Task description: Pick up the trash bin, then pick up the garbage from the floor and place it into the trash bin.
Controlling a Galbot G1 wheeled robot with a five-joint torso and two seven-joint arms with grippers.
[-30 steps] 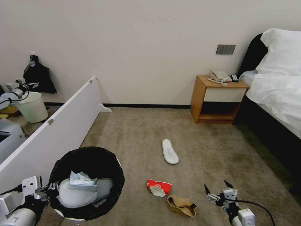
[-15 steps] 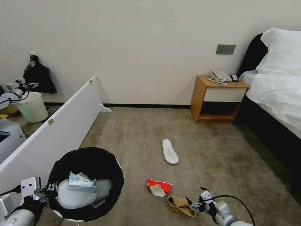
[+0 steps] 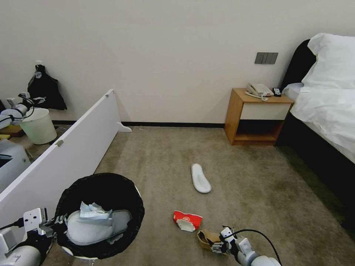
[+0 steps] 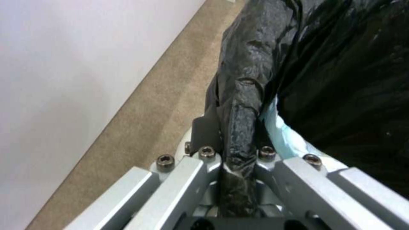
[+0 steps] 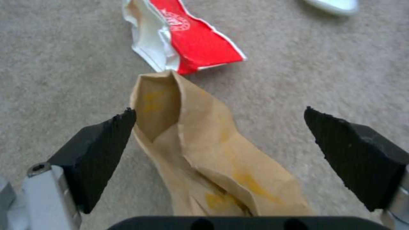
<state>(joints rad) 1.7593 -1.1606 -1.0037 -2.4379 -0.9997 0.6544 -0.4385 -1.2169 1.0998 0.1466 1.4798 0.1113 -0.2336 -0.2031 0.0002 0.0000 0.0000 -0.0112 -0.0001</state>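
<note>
Brown paper bag [image 5: 200,150], crumpled and open-mouthed, lies on the carpet [image 3: 251,177] just beside a red-white carton [image 5: 187,38]. Right gripper [image 5: 219,159] straddles it, jaws wide. It looks light, soft and crushable; pinching across its creased middle seems best. Left gripper [image 4: 236,179] stays clamped on the bin's [image 3: 100,218] bagged rim.

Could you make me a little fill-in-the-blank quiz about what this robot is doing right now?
1. The left gripper is clamped on the rim of the trash bin, which is lined with a ____ bag.
2. The right gripper is open around the ____ paper scrap.
3. Inside the trash bin lies a white ____.
4. Beside the paper scrap lies a crushed carton, white and ____.

Missing words: black; brown; slipper; red
</note>
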